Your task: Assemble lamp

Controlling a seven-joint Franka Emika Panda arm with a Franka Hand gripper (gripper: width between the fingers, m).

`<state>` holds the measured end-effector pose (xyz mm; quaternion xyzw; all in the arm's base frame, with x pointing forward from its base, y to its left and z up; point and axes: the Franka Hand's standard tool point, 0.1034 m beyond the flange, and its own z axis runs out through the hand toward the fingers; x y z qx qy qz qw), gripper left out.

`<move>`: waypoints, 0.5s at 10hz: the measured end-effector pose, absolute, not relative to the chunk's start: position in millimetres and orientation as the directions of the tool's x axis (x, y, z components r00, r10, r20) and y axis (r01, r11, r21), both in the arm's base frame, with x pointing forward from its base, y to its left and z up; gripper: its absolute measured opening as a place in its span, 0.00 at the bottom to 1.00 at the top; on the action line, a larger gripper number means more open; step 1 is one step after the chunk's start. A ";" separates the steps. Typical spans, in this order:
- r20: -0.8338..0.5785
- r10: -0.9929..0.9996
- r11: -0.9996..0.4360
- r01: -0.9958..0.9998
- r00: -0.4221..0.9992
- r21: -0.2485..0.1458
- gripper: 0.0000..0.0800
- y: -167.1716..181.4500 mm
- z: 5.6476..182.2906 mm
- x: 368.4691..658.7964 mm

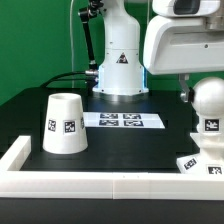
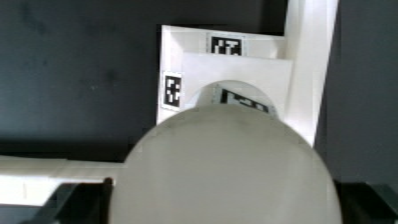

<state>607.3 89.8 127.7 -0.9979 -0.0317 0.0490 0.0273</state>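
Observation:
The round white bulb (image 1: 210,103) stands upright at the exterior view's right, its tagged stem just above the low square base (image 1: 197,165); I cannot tell whether it touches the base. My gripper (image 1: 200,92) reaches down from the top right and is shut on the bulb, one finger (image 1: 186,92) showing beside it. In the wrist view the bulb (image 2: 222,160) fills the foreground between dark fingers (image 2: 80,197), with the tagged base (image 2: 222,65) beyond it. The tapered cup-shaped shade (image 1: 65,125) stands apart on the dark table at the exterior view's left, wide end down.
The marker board (image 1: 122,120) lies flat in the middle of the table. The tall white robot pedestal (image 1: 120,60) stands behind it. A white rail (image 1: 100,186) runs along the front edge and turns up the left side (image 1: 14,156); it also shows in the wrist view (image 2: 313,40).

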 end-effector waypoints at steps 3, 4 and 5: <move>-0.102 -0.277 -0.960 -0.280 0.955 -0.018 0.72 89.2 127.4 605.9; -0.104 -0.394 -0.918 -0.397 0.913 -0.004 0.72 88.9 127.2 605.5; -0.104 -0.491 -0.870 -0.493 0.865 0.008 0.72 88.8 127.3 605.4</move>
